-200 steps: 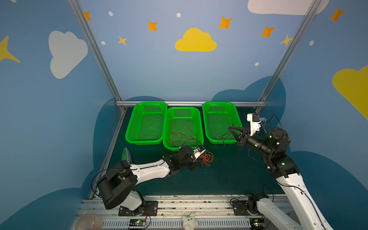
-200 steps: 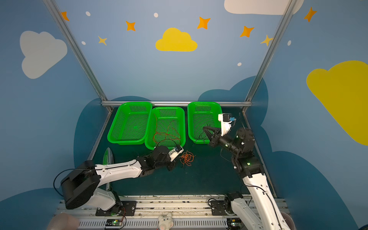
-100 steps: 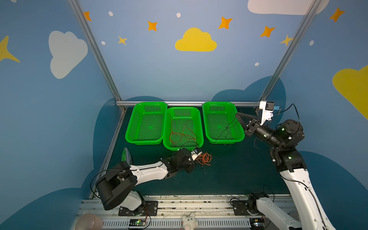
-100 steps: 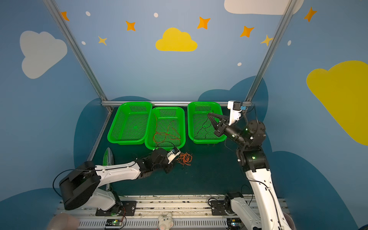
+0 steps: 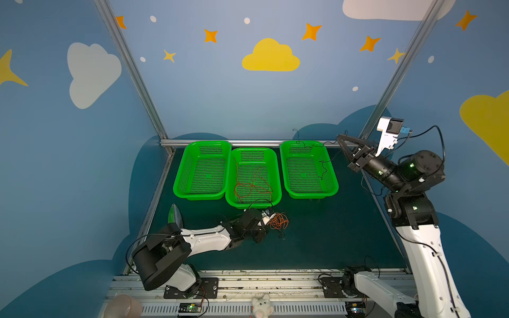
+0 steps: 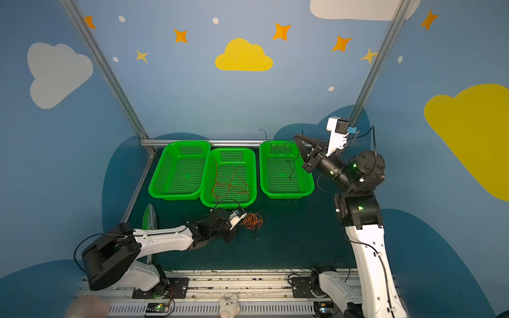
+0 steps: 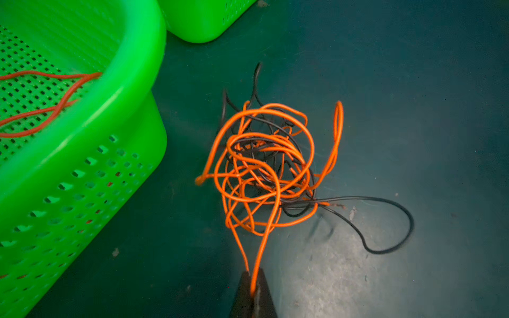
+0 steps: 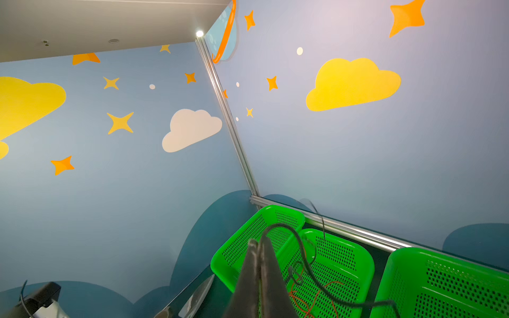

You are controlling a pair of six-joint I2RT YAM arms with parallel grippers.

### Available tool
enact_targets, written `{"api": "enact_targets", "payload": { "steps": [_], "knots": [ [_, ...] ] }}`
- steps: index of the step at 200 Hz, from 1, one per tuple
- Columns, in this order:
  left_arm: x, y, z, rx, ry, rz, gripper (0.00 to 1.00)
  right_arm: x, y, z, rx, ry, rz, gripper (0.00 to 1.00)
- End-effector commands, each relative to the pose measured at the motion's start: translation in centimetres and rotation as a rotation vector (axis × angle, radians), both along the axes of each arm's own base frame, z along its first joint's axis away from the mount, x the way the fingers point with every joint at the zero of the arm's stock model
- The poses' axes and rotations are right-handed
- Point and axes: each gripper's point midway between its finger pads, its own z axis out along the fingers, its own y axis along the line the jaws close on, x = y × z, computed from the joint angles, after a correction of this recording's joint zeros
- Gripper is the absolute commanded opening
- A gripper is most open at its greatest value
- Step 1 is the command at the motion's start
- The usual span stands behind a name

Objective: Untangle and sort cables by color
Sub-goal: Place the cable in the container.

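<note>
On the dark matte mat [image 5: 316, 242], the left gripper [image 7: 252, 286] pinches a loop of the glossy orange tangle [image 7: 264, 165]. The right gripper [image 8: 259, 247] clamps a thin black wire [image 8: 303, 256] draped over a perforated basket [image 5: 309, 195].

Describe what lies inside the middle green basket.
A red cable lies in loose loops on the mesh floor of the middle basket; nothing else shows. The near wall hides its own inner face.

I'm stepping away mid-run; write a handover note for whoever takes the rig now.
Left gripper: shut on an orange cable of the tangle on the mat.
Right gripper: raised, shut on a black cable dangling over the right-hand basket.
Done: red cable lies in the middle basket.
Left to do: orange and a second black cable are knotted together; left-hand basket holds no cable.
</note>
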Motion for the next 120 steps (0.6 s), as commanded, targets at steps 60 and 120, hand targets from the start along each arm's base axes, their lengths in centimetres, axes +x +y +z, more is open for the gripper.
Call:
{"api": "enact_targets", "payload": {
  "steps": [60, 120],
  "knots": [
    [-0.4, -1.9, 3.8, -0.076, -0.07, -0.123, 0.03, 5.5, -0.3, -5.1, -0.117, 0.115, -0.063, 0.0],
    [-1.2, -3.1, 5.8, -0.115, -0.097, -0.2, 0.03, 11.8, -1.4, -13.3, -0.253, 0.249, -0.16, 0.0]
  ]
}}
